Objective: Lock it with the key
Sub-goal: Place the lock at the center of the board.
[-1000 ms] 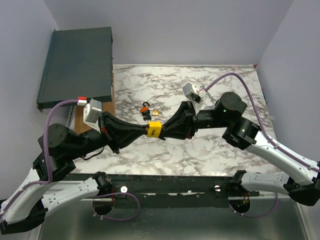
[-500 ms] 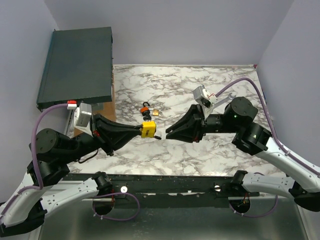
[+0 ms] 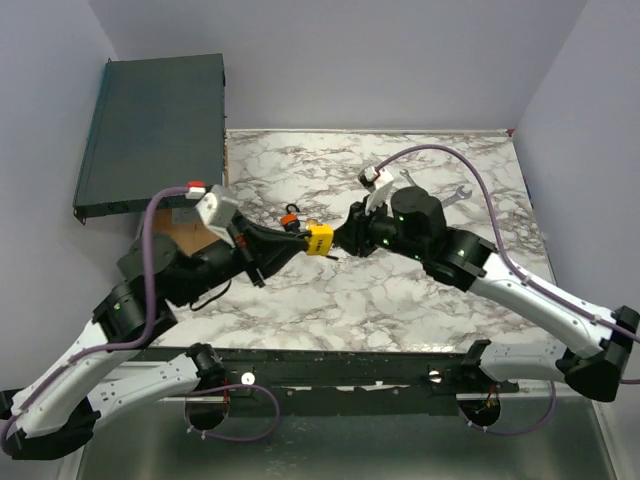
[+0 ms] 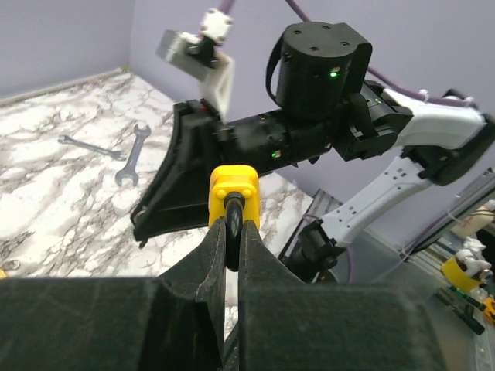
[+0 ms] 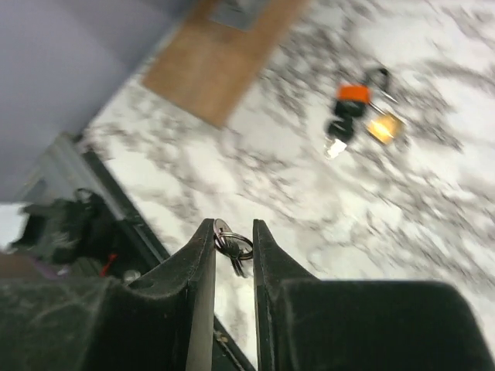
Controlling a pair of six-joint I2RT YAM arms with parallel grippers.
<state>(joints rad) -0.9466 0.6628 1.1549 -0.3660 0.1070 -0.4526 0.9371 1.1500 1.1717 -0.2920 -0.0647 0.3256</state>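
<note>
Lilac walls close round a white marble desk (image 3: 400,310), with a dark flat case (image 3: 150,130) lying past its far left corner and a brown board (image 3: 190,225) at its left edge. Above the middle of the desk, clear of the surface, the two arms reach toward each other, the right tip well lower than the left.

The left tool (image 3: 303,245) is pressed together on the black shackle of a yellow padlock (image 3: 320,240). The left wrist view shows its two fingers (image 4: 210,263) pinching the shackle just under the yellow body, which stands out beyond the fingertips and faces the right arm.

The right tool (image 3: 347,238) sits well lower than the padlock, on the side toward the desk's right edge. The two do not touch. In the right wrist view its fingers (image 5: 197,267) are drawn in on a metal key ring (image 5: 233,246), gripped between the tips. The key on the ring is too blurred to make out.

On the desk, a little toward the far left corner from the padlock, lie a small orange lock (image 3: 291,218) with dark keys and a little brass lock (image 3: 311,226), just beside each other. Two wrenches (image 4: 129,154) lie toward the far right corner, well apart from the padlock.
</note>
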